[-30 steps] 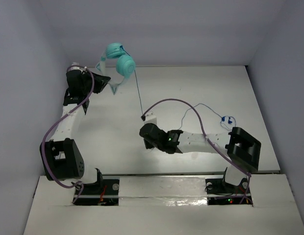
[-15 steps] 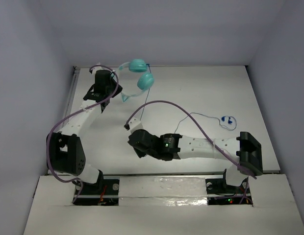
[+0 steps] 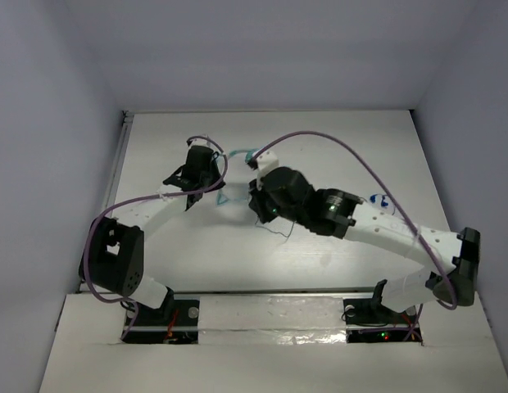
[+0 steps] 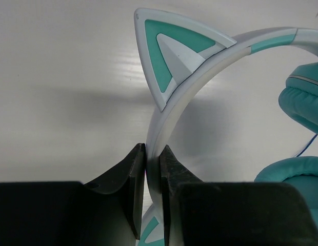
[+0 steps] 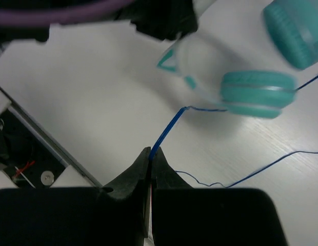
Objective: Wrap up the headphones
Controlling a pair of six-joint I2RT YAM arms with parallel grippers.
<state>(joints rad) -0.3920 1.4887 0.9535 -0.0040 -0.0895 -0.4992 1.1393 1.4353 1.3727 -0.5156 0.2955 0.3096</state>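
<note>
Teal-cupped headphones [image 3: 238, 155] hang near the middle of the table [image 4: 61, 77], between the two arms. The left claw [image 4: 152, 151] is closed to a narrow slit on the thin headband [image 4: 200, 61]. The right claw [image 5: 150, 154] is pinched shut on the cord [image 5: 166, 134].

The step in hand looks like winding that cord around the headphones. The left claw should probably act as a steady anchor while the right carries the cord round the band or cups. That wants light, even tension: enough to lay the turns snug, not enough to twist the band out of its slim grip or tug where the cord enters the cup. The trailing slack could snag, so it wants watching.

The ear cups [image 5: 257, 95] are round and padded. The band is pale grey-white with teal inlay and carries a pointed cat ear [image 4: 172, 48] just above the grip. From the nearer cup the thin blue cord kinks, then runs straight into the right claw, and loose loops stray on across the table. I cannot tell whether the cups touch the surface.
</note>
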